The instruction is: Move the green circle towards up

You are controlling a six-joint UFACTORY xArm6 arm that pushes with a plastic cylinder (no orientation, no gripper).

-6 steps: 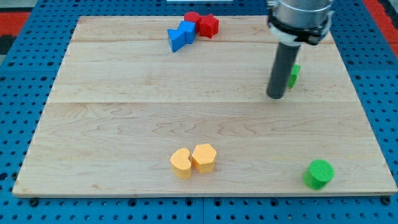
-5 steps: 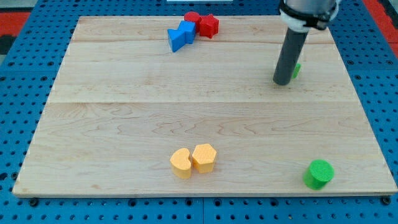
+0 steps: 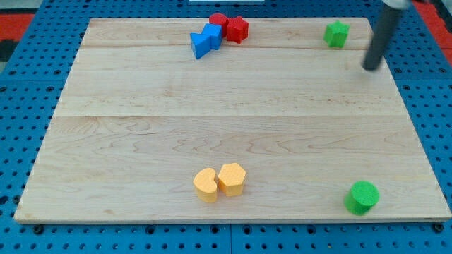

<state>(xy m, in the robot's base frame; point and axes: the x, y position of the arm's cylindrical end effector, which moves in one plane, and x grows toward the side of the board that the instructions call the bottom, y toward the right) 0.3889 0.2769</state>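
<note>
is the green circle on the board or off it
On. The green circle stands on the wooden board at the view's bottom right corner, far from my tip.

The rod is motion-blurred and its upper part runs off the view's top edge (the arm above is out of frame). Its tip (image 3: 371, 68) smears. Far to the tip's left, the red block (image 3: 218, 20) sits half-hidden behind its neighbours, shape unclear.

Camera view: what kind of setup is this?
Likely a lab tabletop block-pushing rig: a wooden board on a blue perforated base, small coloured blocks like the green circle, and my tip near the view's right edge.
</note>
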